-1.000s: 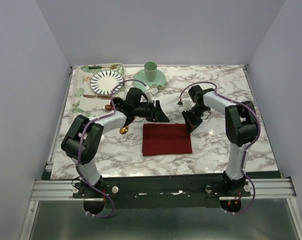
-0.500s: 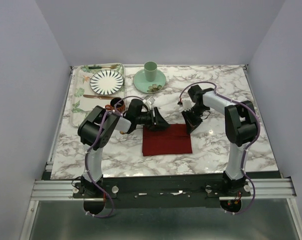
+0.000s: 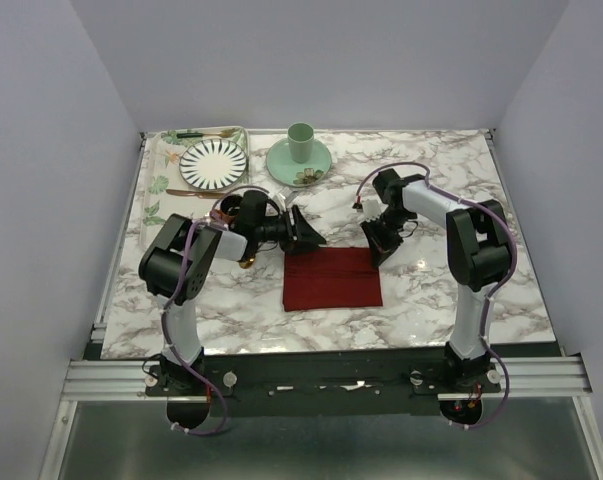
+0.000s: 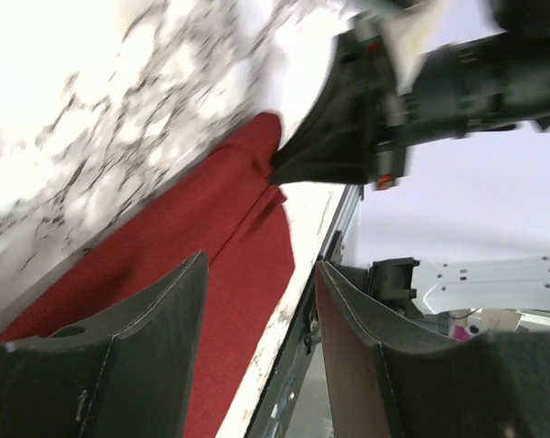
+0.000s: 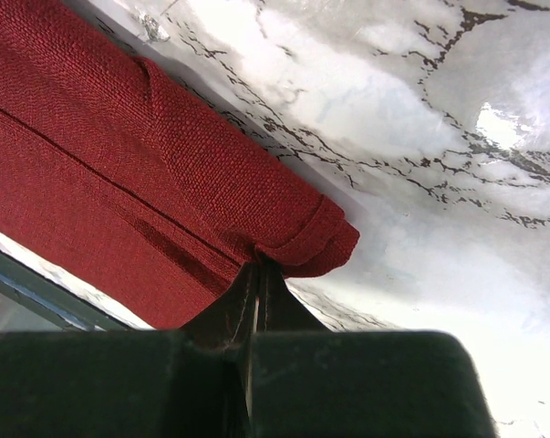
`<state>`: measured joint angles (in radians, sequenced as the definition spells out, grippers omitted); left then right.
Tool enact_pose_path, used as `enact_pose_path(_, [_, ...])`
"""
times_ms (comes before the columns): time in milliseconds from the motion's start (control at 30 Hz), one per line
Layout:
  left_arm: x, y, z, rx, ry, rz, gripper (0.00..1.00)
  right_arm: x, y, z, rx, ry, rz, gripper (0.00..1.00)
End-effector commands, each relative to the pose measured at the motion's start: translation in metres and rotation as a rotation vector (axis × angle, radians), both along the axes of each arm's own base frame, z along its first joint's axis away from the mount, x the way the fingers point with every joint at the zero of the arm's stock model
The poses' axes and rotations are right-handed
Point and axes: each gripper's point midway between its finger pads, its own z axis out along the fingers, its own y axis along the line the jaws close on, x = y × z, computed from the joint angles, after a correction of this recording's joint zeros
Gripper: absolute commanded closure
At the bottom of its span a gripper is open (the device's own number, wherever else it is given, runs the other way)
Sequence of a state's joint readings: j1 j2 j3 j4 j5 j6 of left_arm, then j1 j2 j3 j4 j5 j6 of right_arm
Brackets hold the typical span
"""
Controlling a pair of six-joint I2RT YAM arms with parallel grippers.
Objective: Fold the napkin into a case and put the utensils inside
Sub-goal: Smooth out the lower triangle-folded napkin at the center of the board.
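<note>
Pinching the napkin (image 3: pixel 332 278) at its far right corner with my right gripper (image 3: pixel 373 250).
Its jaws are pressed together on a fold of the dark red cloth, which lies as a folded rectangle on the marble table (image 3: pixel 431 300), toward the near edge between my two arms. My left gripper (image 3: pixel 306 236) hangs over the far left corner, jaws apart, holding nothing.
</note>
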<state>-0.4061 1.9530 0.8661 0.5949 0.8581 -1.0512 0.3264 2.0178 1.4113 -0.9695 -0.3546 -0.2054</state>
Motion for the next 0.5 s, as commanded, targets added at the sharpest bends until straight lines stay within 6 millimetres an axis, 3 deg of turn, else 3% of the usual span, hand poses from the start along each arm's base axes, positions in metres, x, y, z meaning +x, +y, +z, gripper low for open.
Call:
enact_pose_path(0, [0.001,0.014,0.018,0.000,-0.067,-0.004,0.42,0.002,-0.009,-0.012,-0.063,0.002,0.009,0.95])
enact_pose_path(300, [0.001,0.023,-0.052,0.092,0.061,0.046,0.43,-0.002,-0.012,-0.012,-0.071,0.009,0.008,0.95])
enact_pose_path(400, [-0.002,0.029,-0.064,0.132,0.108,0.064,0.48,-0.002,-0.013,-0.013,-0.076,0.008,0.014,0.95])
enact_pose_path(467, [-0.002,0.026,-0.047,0.107,0.052,0.035,0.52,-0.003,-0.014,-0.013,-0.077,0.008,0.018,0.95])
